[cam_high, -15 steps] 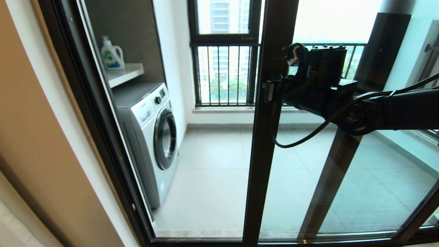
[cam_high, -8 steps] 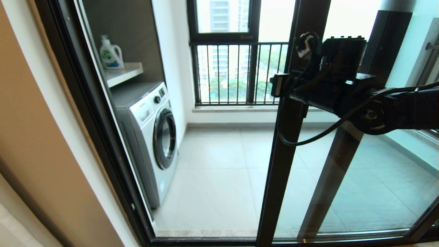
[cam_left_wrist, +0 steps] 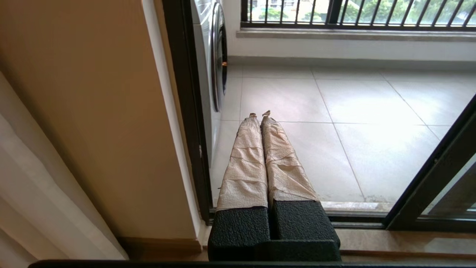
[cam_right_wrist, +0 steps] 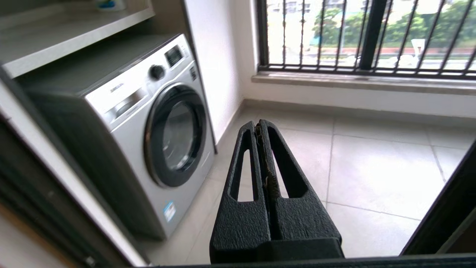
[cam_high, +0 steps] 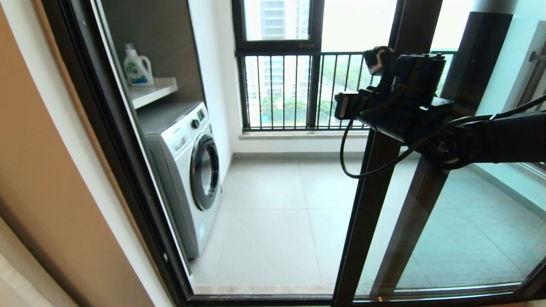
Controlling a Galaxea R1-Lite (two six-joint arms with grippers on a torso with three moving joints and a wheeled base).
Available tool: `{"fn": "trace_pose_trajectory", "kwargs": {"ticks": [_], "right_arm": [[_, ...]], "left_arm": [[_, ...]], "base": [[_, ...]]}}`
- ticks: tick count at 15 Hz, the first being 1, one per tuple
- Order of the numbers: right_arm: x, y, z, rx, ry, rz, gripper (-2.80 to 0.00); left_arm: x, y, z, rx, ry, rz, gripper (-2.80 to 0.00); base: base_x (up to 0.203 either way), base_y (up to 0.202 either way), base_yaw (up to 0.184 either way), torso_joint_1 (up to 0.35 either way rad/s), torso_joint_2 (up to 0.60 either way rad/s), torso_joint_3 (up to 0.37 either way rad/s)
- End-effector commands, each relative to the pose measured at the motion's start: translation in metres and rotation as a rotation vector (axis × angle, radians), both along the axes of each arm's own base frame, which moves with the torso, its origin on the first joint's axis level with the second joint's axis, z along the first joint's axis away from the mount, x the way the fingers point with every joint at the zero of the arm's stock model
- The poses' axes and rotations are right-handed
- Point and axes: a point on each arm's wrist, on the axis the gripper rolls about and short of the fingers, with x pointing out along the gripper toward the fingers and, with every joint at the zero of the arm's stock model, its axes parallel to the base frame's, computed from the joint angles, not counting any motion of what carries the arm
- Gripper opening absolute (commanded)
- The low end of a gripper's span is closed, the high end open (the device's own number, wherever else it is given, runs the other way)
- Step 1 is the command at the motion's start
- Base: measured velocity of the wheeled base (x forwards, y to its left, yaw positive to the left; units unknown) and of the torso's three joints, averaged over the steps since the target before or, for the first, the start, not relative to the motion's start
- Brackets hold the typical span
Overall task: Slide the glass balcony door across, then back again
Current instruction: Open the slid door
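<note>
The glass balcony door (cam_high: 366,204) is a clear panel in a dark brown frame. Its leading stile runs slanting down the right of the head view, with an open gap to its left. Its handle is hidden behind my right arm. My right gripper (cam_high: 343,105) is shut and empty, its tips just left of the stile, over the gap. The right wrist view shows that gripper (cam_right_wrist: 258,124) pointing at the balcony floor, the door (cam_right_wrist: 446,208) apart from the fingers. My left gripper (cam_left_wrist: 259,114), tape-wrapped and shut, hangs low by the threshold, with the door (cam_left_wrist: 427,186) off to one side.
A washing machine (cam_high: 187,170) stands at the gap's left under a shelf (cam_high: 153,91) holding a detergent bottle (cam_high: 137,68). The far window with railing bars (cam_high: 281,94) closes the balcony. A second dark-framed pane (cam_high: 416,221) sits behind the door. A beige wall (cam_high: 42,170) flanks the left jamb.
The door's stile has slid steadily to the right, widening the gap. My right gripper went right only a little and now sits left of the stile instead of on it.
</note>
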Motion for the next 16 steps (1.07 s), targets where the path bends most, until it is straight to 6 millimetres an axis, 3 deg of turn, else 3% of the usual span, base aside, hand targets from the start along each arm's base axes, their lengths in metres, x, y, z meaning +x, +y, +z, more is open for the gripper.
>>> {"fn": "trace_pose_trajectory", "kwargs": {"ticks": [1, 4, 16], "right_arm": [[0.027, -0.018, -0.023, -0.017, 0.021, -0.061, -2.80], [0.045, -0.043, -0.028, -0.015, 0.016, -0.131, -2.80], [0.054, -0.100, -0.030, -0.019, 0.022, -0.257, -2.80]], "left_arm": [[0.000, 0.000, 0.000, -0.001, 0.002, 0.001, -2.80], [0.000, 0.000, 0.000, 0.000, 0.002, 0.001, -2.80], [0.000, 0.000, 0.000, 0.000, 0.002, 0.001, -2.80]], "base": [[0.000, 0.000, 0.000, 0.000, 0.00, 0.000], [0.000, 0.000, 0.000, 0.000, 0.00, 0.000], [0.000, 0.000, 0.000, 0.000, 0.00, 0.000]]}}
